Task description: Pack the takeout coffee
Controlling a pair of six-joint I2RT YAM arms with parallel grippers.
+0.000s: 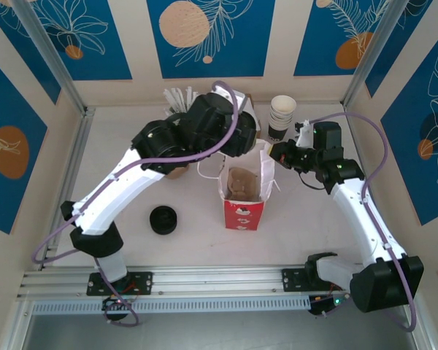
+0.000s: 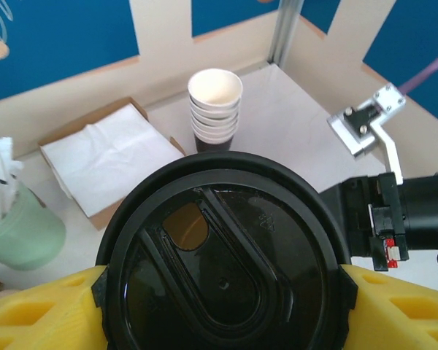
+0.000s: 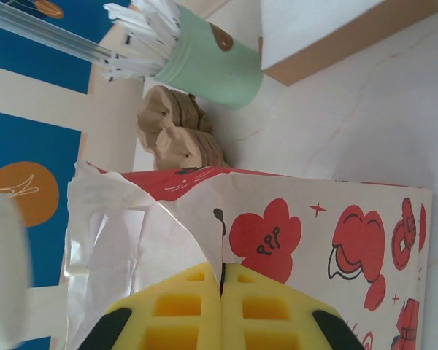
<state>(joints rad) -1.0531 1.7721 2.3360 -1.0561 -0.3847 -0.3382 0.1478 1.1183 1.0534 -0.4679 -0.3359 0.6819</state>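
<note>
Closest to my left wrist camera is the small dark paper takeout coffee with its round black plastic lid, clenched upright between the yellow pads of the left end effector. At centre stands the red-and-white paper bag, mouth open, something brown inside. To its right, the right end effector is pinched closed on the bag's white rim. I judge I'm mid-carry: next I must centre the cup over the mouth, lower it level, then release.
</note>
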